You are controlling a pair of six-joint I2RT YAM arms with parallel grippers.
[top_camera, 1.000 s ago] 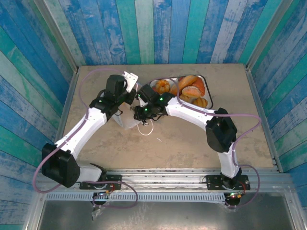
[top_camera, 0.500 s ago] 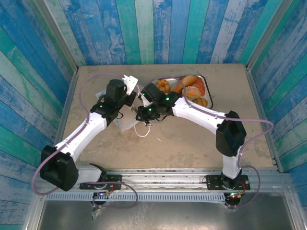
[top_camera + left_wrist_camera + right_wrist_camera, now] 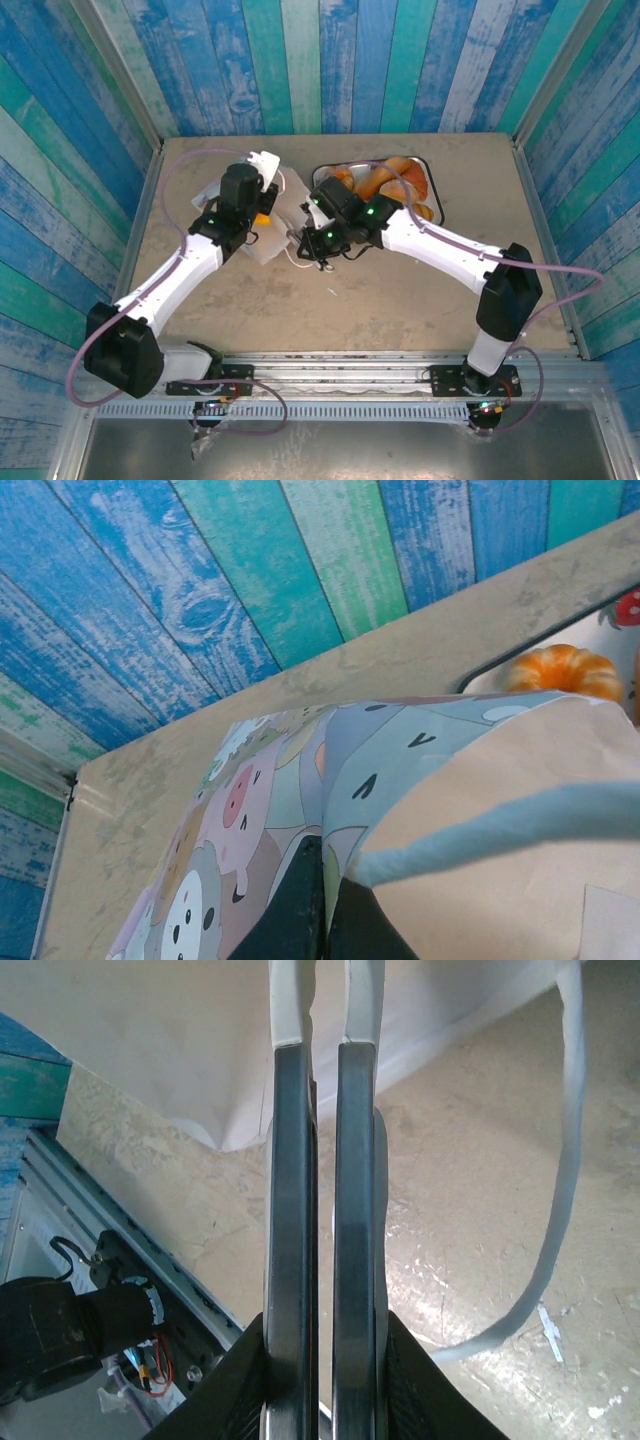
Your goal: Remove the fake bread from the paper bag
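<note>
Left pincer (image 3: 322, 895) is shut tight, nipping the rim of the paper bag (image 3: 290, 780). Cartoon-print side faces the wall, plain inside faces the lens, cord handle (image 3: 500, 825) slung across. Bag sits on the bench (image 3: 380, 290) between the two arms with its mouth spread; an orange lump (image 3: 262, 213) shows inside, likely a piece not yet out. Right pincer (image 3: 322, 1050) is slightly open, white paper showing behind its fingers, a cord loop (image 3: 560, 1160) dangling beside it. Fake bread (image 3: 395, 180) lies in the tray (image 3: 428, 165) further right. Risks: opposed pulls tear the thin paper; a shallow pinch slips and the mouth collapses; the loop snags a finger; the lump tumbles onto the bench.
</note>
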